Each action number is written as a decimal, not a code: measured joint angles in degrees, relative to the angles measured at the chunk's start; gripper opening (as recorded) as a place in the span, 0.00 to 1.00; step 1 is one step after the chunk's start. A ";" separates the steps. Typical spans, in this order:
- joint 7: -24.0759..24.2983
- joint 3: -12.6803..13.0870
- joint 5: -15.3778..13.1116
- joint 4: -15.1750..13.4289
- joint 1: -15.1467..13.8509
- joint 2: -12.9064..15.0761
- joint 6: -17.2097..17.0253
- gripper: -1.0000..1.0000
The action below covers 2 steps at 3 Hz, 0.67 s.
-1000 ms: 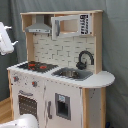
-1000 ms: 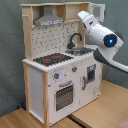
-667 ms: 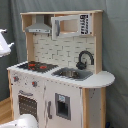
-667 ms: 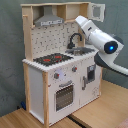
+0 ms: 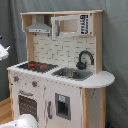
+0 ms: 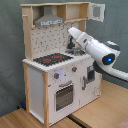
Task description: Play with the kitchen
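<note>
1. The kitchen stood upright on a light wooden floor, in front of a grey curtain backdrop; seen in both exterior views.
2. In the second exterior view the arm reached in from the second exterior view's right, its white forearm angled up in front of the kitchen. The end of the arm sat out in front of the kitchen, off past its left side; whether it touched anything could not be told.
3. Tool state: cannot tell. The gripper was not resolvable in either view. In the first exterior view only a white part at the left edge showed.
4. Handling, as judgement: the body looked like rigid painted board and light wood, too large and heavy to lift, so it should stay put under light pushes. Moving parts were the likely holds: the knobs under the stovetop, the oven door by its top handle, the black faucet by its curved neck.
5. Knobs and faucet looked small, hard and smooth; a pinch could slip. Hinged doors probably needed a gentle pull along their arc.
6. The grey hood and the upper cabinet sat high, above the pegboard.
7. Room: plain curtain all round, no loose items seen on the counter.
</note>
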 joint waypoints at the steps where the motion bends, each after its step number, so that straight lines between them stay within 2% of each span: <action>1: -1.87 1.54 -3.63 -0.24 0.78 0.01 3.75 1.00; 2: -5.22 4.32 -4.17 -2.08 3.46 0.01 7.10 1.00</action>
